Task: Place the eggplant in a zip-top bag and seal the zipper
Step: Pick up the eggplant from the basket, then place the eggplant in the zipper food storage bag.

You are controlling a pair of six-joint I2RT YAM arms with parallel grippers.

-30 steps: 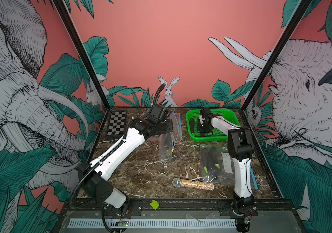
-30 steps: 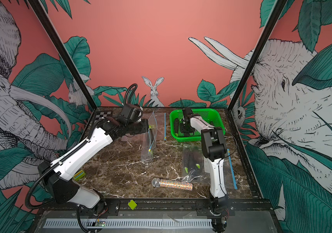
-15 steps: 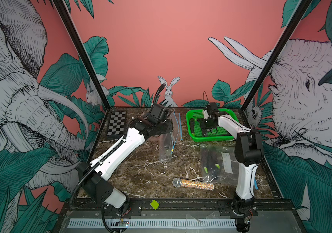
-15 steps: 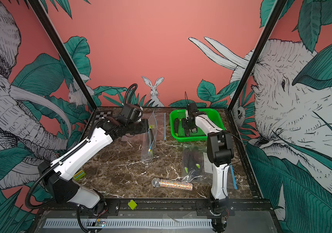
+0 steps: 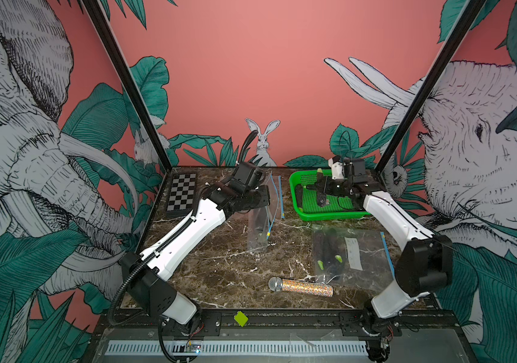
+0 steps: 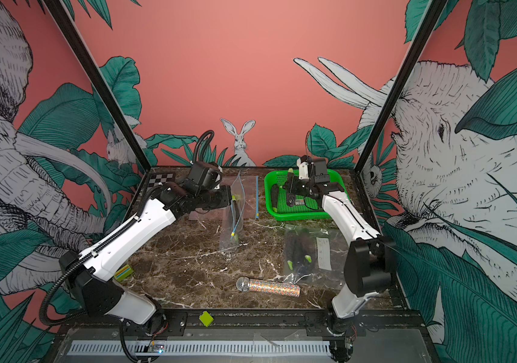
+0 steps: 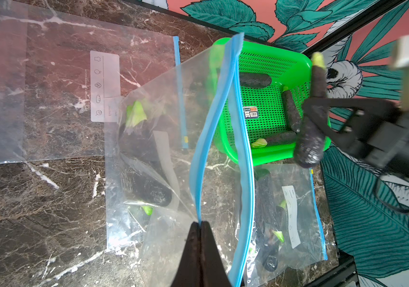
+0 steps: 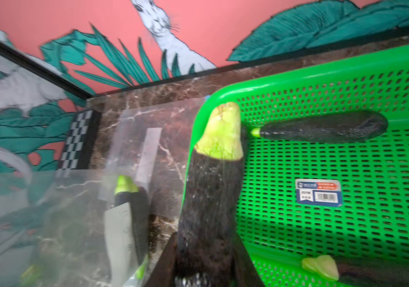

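White shells on left arm (image 5: 188, 232) and right arm (image 5: 392, 217), black joint housings (image 5: 420, 267), corrugated black conduit (image 5: 119, 294) on left, black left gripper fingers (image 7: 191, 256).

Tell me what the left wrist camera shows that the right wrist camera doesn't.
Left wrist only: the left gripper shut on the open zip-top bag by its blue edge, plus a filled bag lying flat. Right wrist only: the checkerboard. Both: the eggplant clamped in the right gripper, and the green basket holding more eggplants.
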